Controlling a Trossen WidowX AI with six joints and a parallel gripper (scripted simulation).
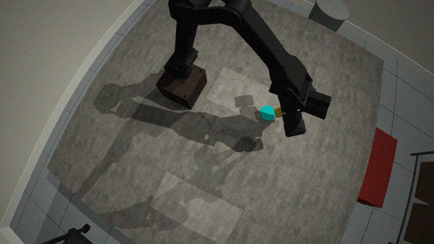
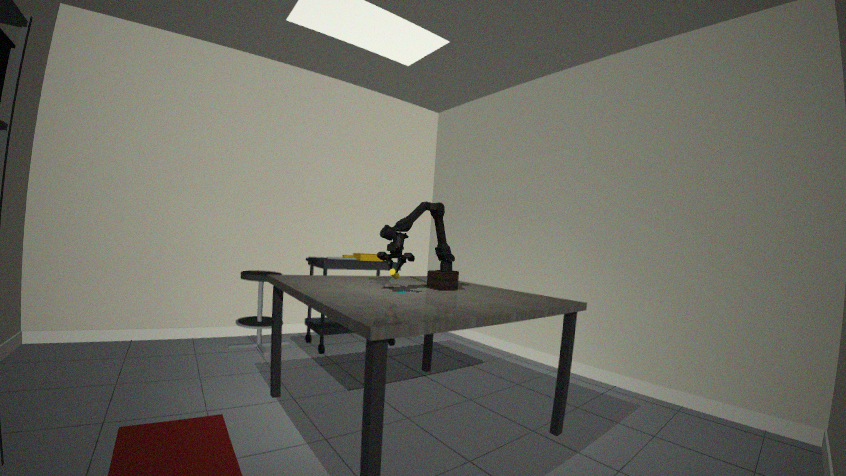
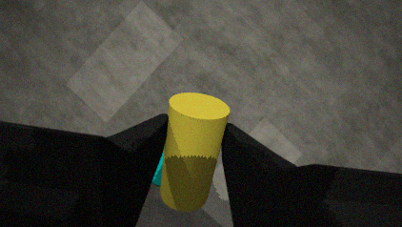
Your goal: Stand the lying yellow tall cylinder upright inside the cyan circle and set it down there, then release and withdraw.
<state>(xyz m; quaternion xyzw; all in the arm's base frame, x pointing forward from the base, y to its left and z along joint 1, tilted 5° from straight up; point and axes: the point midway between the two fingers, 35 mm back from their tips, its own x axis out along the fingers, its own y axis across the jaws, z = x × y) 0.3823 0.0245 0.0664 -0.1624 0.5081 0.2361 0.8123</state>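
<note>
The yellow tall cylinder (image 1: pixel 278 112) (image 2: pixel 393 273) (image 3: pixel 192 153) is held in the air above the table. My gripper (image 2: pixel 395 271) (image 3: pixel 195 126) is shut on it, with one finger on each side. In the top view the arm hides most of the fingers and part of the cylinder. The cylinder is tilted in the exterior view. The cyan circle (image 1: pixel 267 113) (image 2: pixel 401 291) (image 3: pixel 159 173) lies flat on the table. In the top view it shows just left of the cylinder's end; in the wrist view only a sliver shows between the left finger and the cylinder.
The arm's brown base block (image 1: pixel 181 87) (image 2: pixel 442 280) stands on the grey table (image 1: pixel 288 188) (image 2: pixel 473 307). Shadows of the arm and pale light patches lie on the table top. A red box (image 1: pixel 377 169), a stool (image 2: pixel 260 275) and a cart (image 2: pixel 349 262) are off the table.
</note>
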